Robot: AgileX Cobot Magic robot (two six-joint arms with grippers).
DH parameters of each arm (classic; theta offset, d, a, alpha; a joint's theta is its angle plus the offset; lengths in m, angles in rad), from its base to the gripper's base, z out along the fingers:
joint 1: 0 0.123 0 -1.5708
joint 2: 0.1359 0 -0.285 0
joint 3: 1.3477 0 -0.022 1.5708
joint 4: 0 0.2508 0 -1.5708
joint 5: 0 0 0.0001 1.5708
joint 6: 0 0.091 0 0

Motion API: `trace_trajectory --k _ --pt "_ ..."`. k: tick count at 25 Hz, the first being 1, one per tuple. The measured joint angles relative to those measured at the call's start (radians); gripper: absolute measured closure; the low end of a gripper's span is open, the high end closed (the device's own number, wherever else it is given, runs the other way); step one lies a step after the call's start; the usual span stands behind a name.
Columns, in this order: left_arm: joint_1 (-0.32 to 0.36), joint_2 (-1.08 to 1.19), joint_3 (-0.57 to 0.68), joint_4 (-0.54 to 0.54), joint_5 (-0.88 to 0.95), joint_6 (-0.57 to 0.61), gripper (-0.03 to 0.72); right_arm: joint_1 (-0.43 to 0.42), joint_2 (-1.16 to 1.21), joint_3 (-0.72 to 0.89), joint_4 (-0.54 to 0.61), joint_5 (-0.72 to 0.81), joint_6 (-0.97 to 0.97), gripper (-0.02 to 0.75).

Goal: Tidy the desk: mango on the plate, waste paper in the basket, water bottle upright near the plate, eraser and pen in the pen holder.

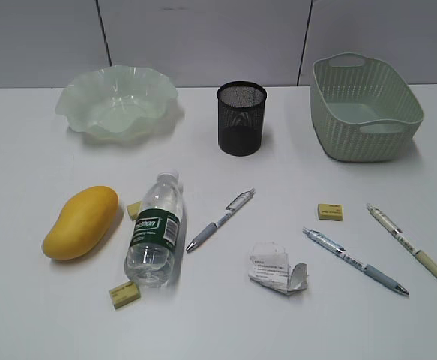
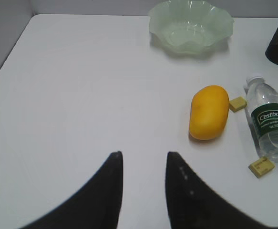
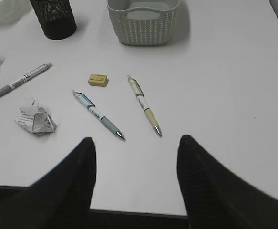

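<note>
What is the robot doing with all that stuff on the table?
Nothing is being held yet. Both claws, the left claw and the right claw, hang open above the desk. The mango and the water bottle lie on their sides, near two of the erasers. Three pens and the waste paper lie loose. The plate, pen holder and basket stand at the back, apparently unfilled, so tidying has not started.

Left tool (image 2: 143, 164) and right tool (image 3: 136, 150) hover with fingers spread, holding nothing.
</note>
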Motion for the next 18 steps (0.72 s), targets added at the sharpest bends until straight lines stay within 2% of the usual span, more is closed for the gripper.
trace_trajectory --k 18 --pt "0.000 0.000 0.000 0.000 0.000 0.000 0.449 0.000 0.000 0.000 0.000 0.000 0.000 0.300"
